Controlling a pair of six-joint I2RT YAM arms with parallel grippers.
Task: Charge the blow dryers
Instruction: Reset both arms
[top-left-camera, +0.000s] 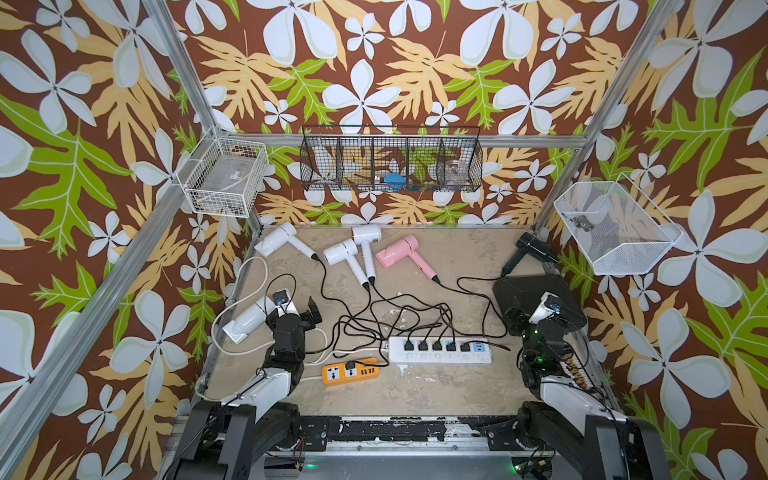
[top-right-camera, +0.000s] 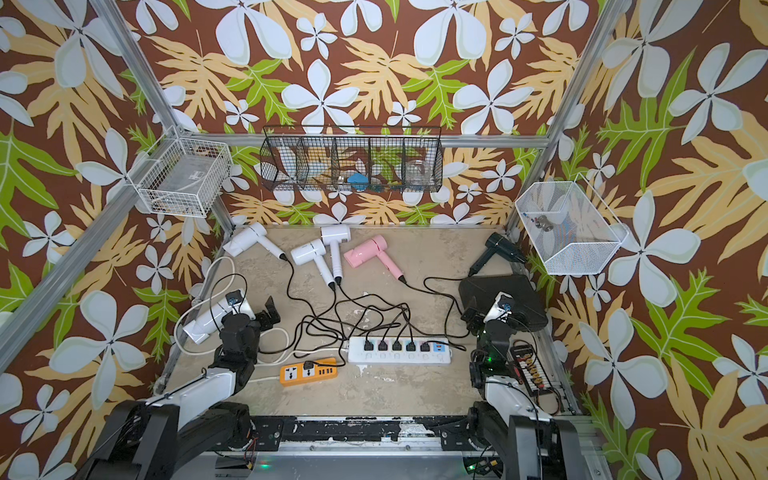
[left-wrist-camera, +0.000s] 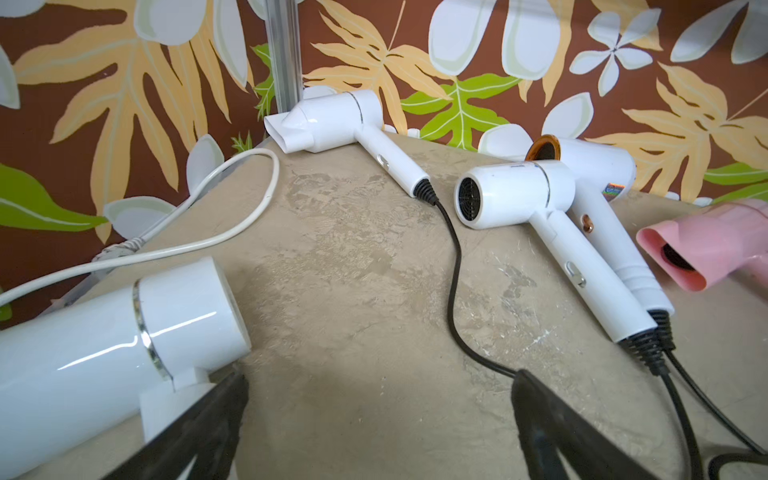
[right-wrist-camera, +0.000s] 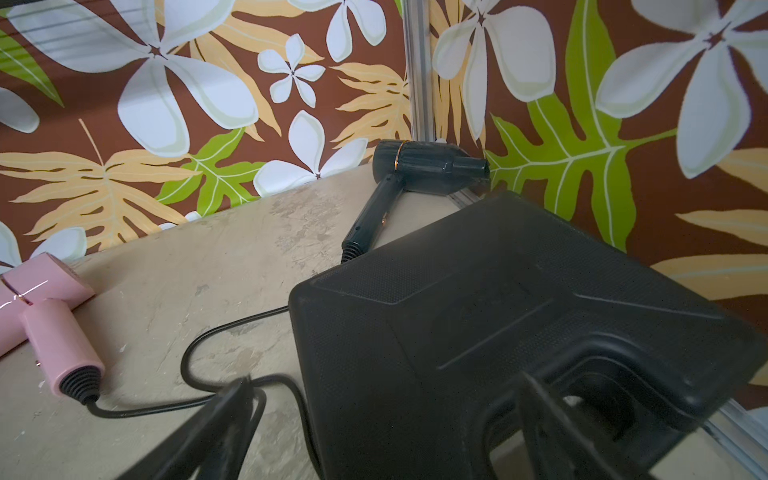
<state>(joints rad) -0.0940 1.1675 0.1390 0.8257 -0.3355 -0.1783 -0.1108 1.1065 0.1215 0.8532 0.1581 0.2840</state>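
Lying on the counter (top-left-camera: 415, 399) beyond the white power strip (top-left-camera: 440, 357), five of the blow dryers (top-left-camera: 341, 252) are spread along the far edge. The sixth, a white blow dryer (top-left-camera: 249, 320), is placed left of the strip, beside the left claw (left-wrist-camera: 382, 378). All six plugs (top-left-camera: 436, 345) appear seated, so the task is judged to be at or near completion.

The left claw is spread wide and nothing is held. One finger is just beside the handle base of the sixth dryer, and contact cannot be confirmed. The right claw (right-wrist-camera: 386, 379) is likewise wide and empty, positioned right of the strip above a flat black case (right-wrist-camera: 498, 291).

The step in hand is judged to be a final check and a clean withdrawal. Each plug should be confirmed flush in its socket. The claws should be raised before being drawn back, so that the tangled black cords (top-left-camera: 445, 312) just beyond the strip are not snagged and no plug is pulled loose.

Count:
- Blow dryers: six. Four white, one pink blow dryer (top-left-camera: 398, 250), one black blow dryer (top-left-camera: 536, 248).
- Plugs: six. Five in the white power strip, one in the orange power strip (top-left-camera: 360, 377), just left of it.
- Claws: two.
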